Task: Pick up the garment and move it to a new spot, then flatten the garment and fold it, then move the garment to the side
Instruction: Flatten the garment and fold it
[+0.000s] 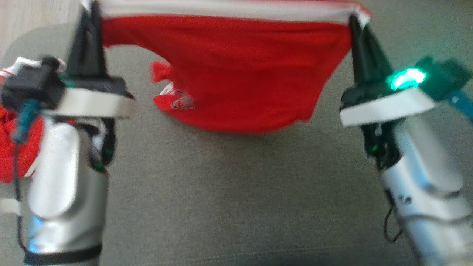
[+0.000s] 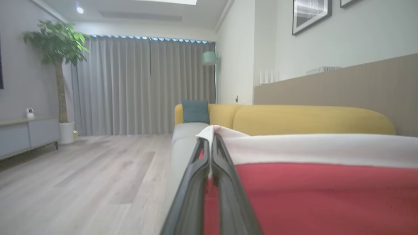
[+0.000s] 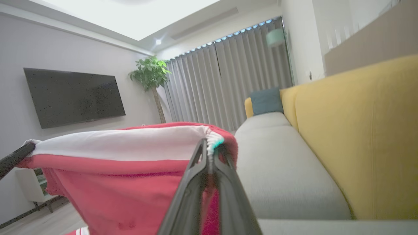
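The garment (image 1: 229, 70), a red jersey with a white band along its top edge, hangs stretched in the air between both grippers above the grey sofa seat (image 1: 236, 192). My left gripper (image 1: 88, 11) is shut on its upper left corner, fingers pointing forward, about level. My right gripper (image 1: 354, 20) is shut on its upper right corner. In the left wrist view the closed fingers (image 2: 210, 143) pinch the white edge of the garment (image 2: 310, 189). The right wrist view shows my right gripper (image 3: 209, 147) clamped on the striped trim, with the garment (image 3: 124, 169) spreading off to the left.
A second red garment (image 1: 11, 147) lies crumpled at the left edge behind my left forearm. The yellow sofa back (image 3: 359, 130) runs along the seat, with a teal cushion (image 3: 266, 100) at its far end. Wooden floor (image 2: 81, 176) lies beyond the sofa's edge.
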